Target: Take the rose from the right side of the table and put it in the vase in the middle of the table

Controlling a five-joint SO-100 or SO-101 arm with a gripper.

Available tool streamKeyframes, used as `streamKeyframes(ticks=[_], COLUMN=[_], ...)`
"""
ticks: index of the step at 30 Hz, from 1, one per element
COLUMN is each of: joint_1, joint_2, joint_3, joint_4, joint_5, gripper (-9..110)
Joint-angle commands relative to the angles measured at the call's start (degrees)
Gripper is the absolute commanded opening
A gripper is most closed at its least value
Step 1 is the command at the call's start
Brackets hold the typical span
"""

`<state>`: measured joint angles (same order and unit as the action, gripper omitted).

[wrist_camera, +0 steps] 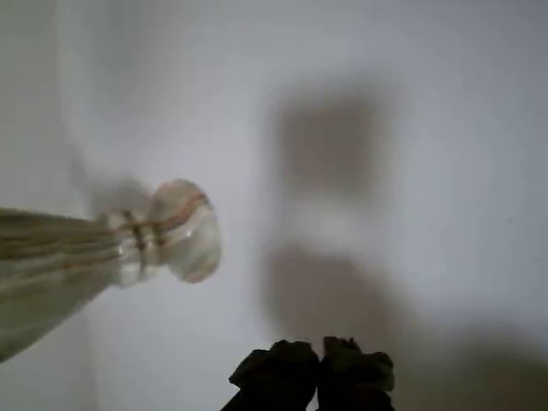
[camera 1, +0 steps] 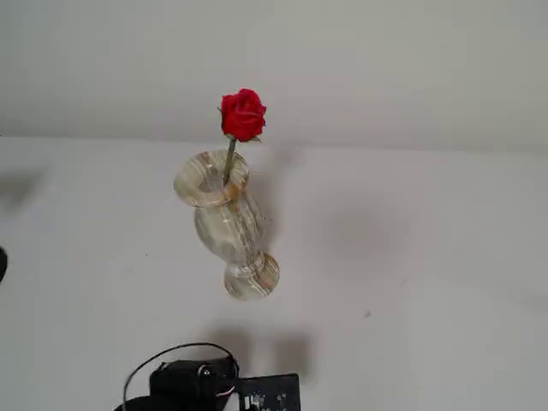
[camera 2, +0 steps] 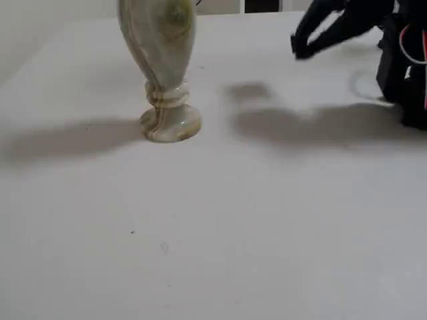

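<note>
The small bright red rose (camera 1: 243, 114) on its thin grey-green stem stands in the translucent cream vase with amber streaks (camera 1: 224, 224), bloom above the flared rim. The vase stands upright on the plain white tabletop (camera 1: 411, 257). In the wrist view the black jaws' tips meet at the bottom edge, holding nothing, apart from the vase's round foot (wrist_camera: 187, 229).

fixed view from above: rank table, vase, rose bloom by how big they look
1. the table, fills most of the view
2. the vase
3. the rose bloom, about as wide as the vase's foot, well smaller than the whole vase
</note>
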<state>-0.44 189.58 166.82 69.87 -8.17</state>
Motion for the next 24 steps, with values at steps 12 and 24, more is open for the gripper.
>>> streamKeyframes(ticks=[12,24], joint_1=[1.6,1.8], joint_2=[0.9,0.9], joint_3=[6.6,6.6], joint_4=[-4.2,-4.2], joint_5=[-0.4,-0.1], gripper=[0,0])
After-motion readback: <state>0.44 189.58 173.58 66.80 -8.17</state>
